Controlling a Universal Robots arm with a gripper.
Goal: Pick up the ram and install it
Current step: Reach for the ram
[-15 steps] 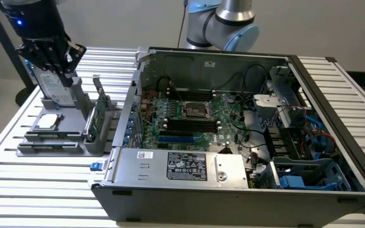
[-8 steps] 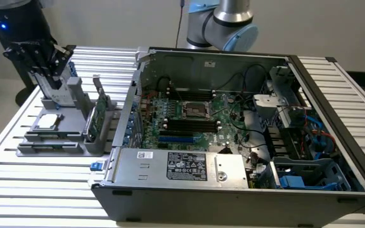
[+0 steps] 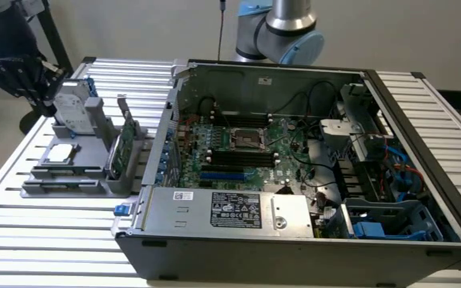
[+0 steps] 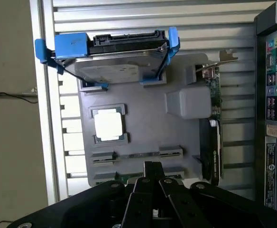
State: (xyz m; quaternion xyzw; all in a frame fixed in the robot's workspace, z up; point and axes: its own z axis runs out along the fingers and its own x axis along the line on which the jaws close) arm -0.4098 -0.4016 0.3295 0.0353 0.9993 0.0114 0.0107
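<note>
1. The gripper [image 4: 149, 166] hangs over the gray fixture [image 4: 148, 118], which rests on the slatted desk [image 4: 129, 19]. Its 2 fingers [image 4: 153, 174] are pressed fully together with nothing between them.
2. The ram [image 4: 125, 179] seems to be the thin green strip lying edge-up in the fixture slot just beside the fingertips. Little of it shows, and it is not gripped.
3. The same fixture carries a silver processor chip [image 4: 110, 126], a hard drive [image 4: 115, 57] in a blue caddy, and a green expansion card [image 4: 215, 92] standing on edge.
4. In the exterior view the open computer case [image 3: 295, 252] sits to the exterior view's right of the fixture. Its motherboard [image 3: 283, 135] is exposed, with 4 or so black slots [image 3: 242, 159].
</note>
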